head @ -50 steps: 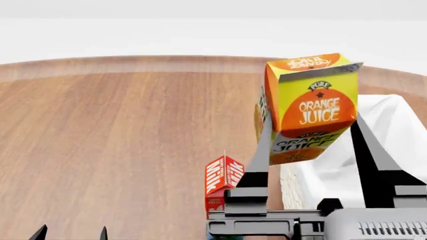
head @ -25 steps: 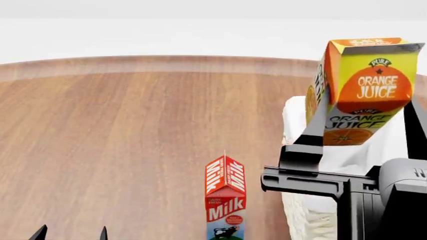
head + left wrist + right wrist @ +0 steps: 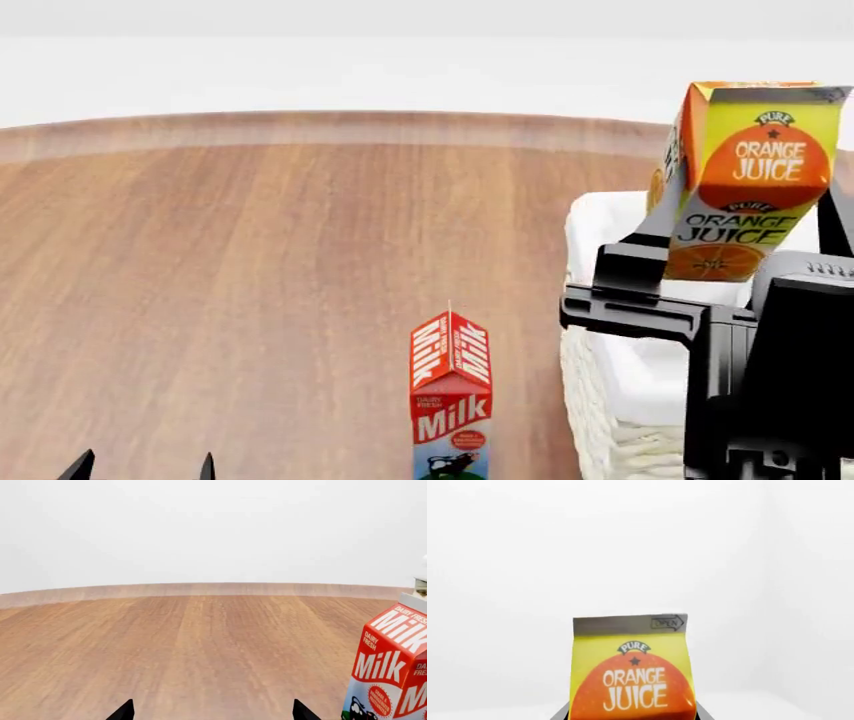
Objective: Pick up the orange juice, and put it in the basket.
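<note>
The right gripper fingers clamp the orange juice above the basket (apparently clear of it); the left gripper fingers are spread wide.

"ORANGE JUICE" carton; "Milk" carton

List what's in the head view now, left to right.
Left gripper fingertips at the bottom edge → milk carton standing on the table → basket → orange juice, held up over the basket by the right gripper.
</note>
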